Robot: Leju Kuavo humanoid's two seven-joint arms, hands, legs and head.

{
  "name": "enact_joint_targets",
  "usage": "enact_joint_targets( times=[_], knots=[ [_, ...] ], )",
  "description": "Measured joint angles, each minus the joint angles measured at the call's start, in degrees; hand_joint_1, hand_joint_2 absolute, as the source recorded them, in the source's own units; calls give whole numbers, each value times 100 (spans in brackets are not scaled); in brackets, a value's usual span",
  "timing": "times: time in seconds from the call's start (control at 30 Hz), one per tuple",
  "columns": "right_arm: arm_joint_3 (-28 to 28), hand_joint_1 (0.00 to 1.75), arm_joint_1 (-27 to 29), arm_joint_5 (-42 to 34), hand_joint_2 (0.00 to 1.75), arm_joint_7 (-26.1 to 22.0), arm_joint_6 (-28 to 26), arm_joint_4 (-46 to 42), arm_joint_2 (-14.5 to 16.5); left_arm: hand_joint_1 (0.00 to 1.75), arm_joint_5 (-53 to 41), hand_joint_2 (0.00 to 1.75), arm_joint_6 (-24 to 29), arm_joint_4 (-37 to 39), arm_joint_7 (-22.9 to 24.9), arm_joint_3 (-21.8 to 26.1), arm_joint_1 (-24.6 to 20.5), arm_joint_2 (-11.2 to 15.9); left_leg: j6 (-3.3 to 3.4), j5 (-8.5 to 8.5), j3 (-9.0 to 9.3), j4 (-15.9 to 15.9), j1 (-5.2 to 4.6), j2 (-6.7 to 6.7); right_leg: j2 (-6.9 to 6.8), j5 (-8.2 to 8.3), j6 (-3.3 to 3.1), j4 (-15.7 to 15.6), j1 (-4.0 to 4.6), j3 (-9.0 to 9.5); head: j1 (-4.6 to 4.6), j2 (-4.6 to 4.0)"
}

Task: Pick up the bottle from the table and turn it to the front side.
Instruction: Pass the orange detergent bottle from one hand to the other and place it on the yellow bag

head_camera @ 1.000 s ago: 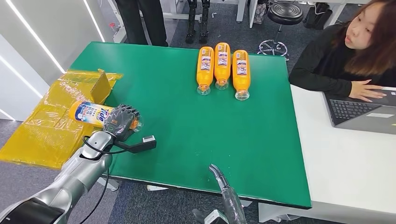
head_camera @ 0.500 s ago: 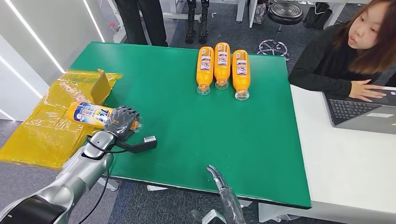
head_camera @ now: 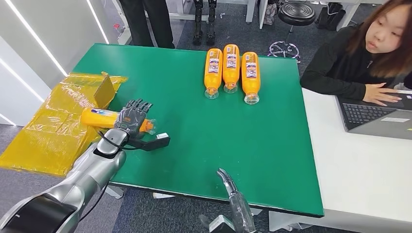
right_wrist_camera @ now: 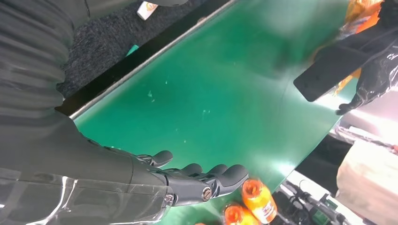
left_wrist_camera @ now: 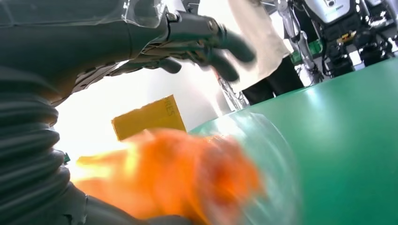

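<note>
An orange bottle (head_camera: 99, 118) lies on its side at the left edge of the green table (head_camera: 218, 141), its cap end toward the table's middle and little of its label showing. My left hand (head_camera: 131, 118) lies over its neck end with fingers stretched out above it. In the left wrist view the bottle (left_wrist_camera: 178, 173) is a blurred orange shape under the hand (left_wrist_camera: 141, 42), with a bright gap between it and the fingers (left_wrist_camera: 225, 42). My right hand (head_camera: 227, 182) hovers at the table's near edge, and in its wrist view the hand (right_wrist_camera: 187, 180) holds nothing, fingers apart.
Three more orange bottles (head_camera: 231, 65) lie side by side at the far middle of the table. A yellow plastic bag with a cardboard flap (head_camera: 58, 121) lies on the table's left end. A person (head_camera: 359, 58) sits at the right by a laptop (head_camera: 379, 116) on a white desk.
The bottle has rolled in place, so its blue-and-white label has turned mostly out of sight, and it has shifted slightly right. My left hand's fingers have uncurled from around it. The right hand has barely moved.
</note>
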Motion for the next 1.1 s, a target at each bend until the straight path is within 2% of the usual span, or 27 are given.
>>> enact_joint_targets(
  times=[0.3, 0.47, 0.63, 0.73, 0.93, 1.1],
  knots=[
    [-195, 0, 117, 223, 175, 253, 105, -237, 21, 0, -55, 175, -284, 84, 158, 0, -63, -39, 0, 0, 0, 0, 0, 0, 1, 0, 0, 1, 0, 0, 0, 0],
    [-363, 0, 220, 412, 175, 414, 198, -414, 57, 0, 27, 175, -397, 112, 8, 1, -98, -69, 0, 0, 0, 0, 0, 0, 0, 0, 0, 1, 0, 0, 0, 0],
    [-736, 0, 460, 773, 175, 485, 163, -704, 146, 0, 576, 175, -78, -6, -807, 132, -72, -169, 0, 0, -1, 0, -1, -1, -1, 0, 0, 0, 0, 1, 1, 0],
    [-973, 0, 622, 882, 175, 461, 155, -865, 209, 0, 1075, 175, 23, -410, -1280, 277, 101, -237, 0, -1, -1, 0, -1, 0, 0, 0, 0, 0, -1, 1, 1, 0],
    [-1258, 0, 811, 844, 175, 118, 20, -929, 323, 0, 2638, 175, 28, -2245, -2163, 508, 1058, -285, -2, -4, -1, -1, -1, 1, 0, -2, 1, 0, -2, 1, -1, 0],
    [-1297, 0, 851, 627, 175, -307, -325, -898, 349, 0, 4322, 175, -484, -3596, -3082, 512, 1785, -347, -2, -4, -2, -1, -1, -3, -3, -3, 2, -1, -2, 2, 0, 0]
  ],
)
